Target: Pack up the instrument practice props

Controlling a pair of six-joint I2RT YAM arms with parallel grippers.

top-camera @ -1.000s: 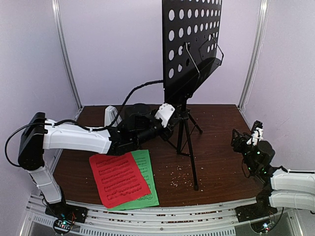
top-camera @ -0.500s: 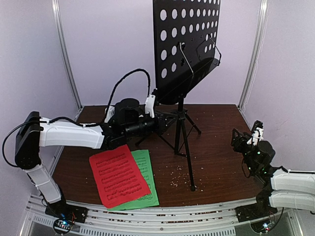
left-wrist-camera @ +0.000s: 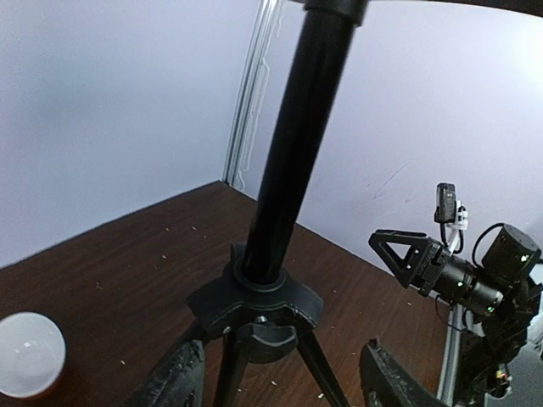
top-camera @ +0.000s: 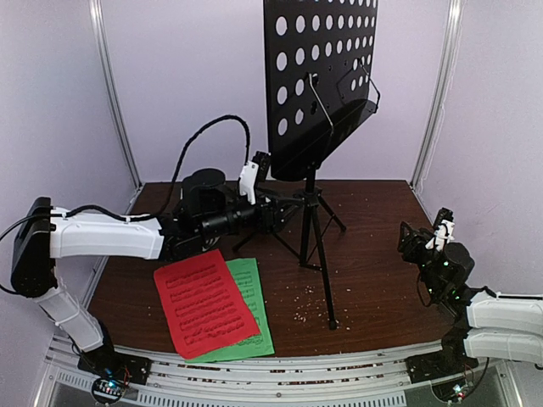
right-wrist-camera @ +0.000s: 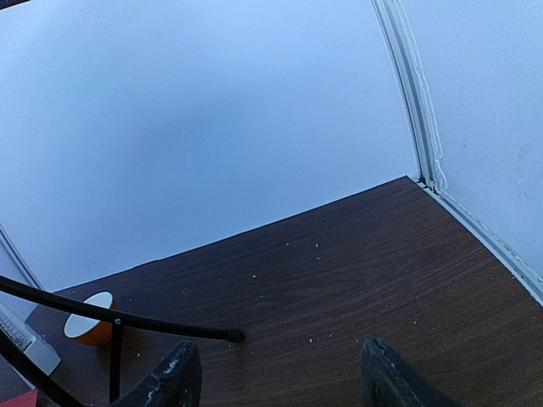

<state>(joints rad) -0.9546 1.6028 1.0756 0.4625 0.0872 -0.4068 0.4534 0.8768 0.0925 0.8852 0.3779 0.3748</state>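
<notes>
The tall black music stand stands upright at mid-table, with its perforated desk [top-camera: 321,76] high and its tripod legs [top-camera: 316,246] spread on the wood. My left gripper [top-camera: 273,217] is open just left of the tripod hub [left-wrist-camera: 259,297]. Its fingers [left-wrist-camera: 174,381] sit either side of the legs without gripping them. The red page [top-camera: 204,303] lies over the green page [top-camera: 254,309] at the front left. My right gripper [top-camera: 422,242] is open and empty at the right, with dark fingertips [right-wrist-camera: 174,377] over bare wood. The metronome is hidden behind my left arm.
A small white-and-orange bowl [right-wrist-camera: 89,326] sits at the back left; it also shows in the left wrist view [left-wrist-camera: 30,354]. One tripod foot [right-wrist-camera: 233,336] points toward the right arm. Crumbs dot the tabletop [top-camera: 373,254]. Walls close in on three sides.
The stand has shifted left and its desk has turned a little. My left arm drew back to the left and its wrist turned. The right arm has not moved.
</notes>
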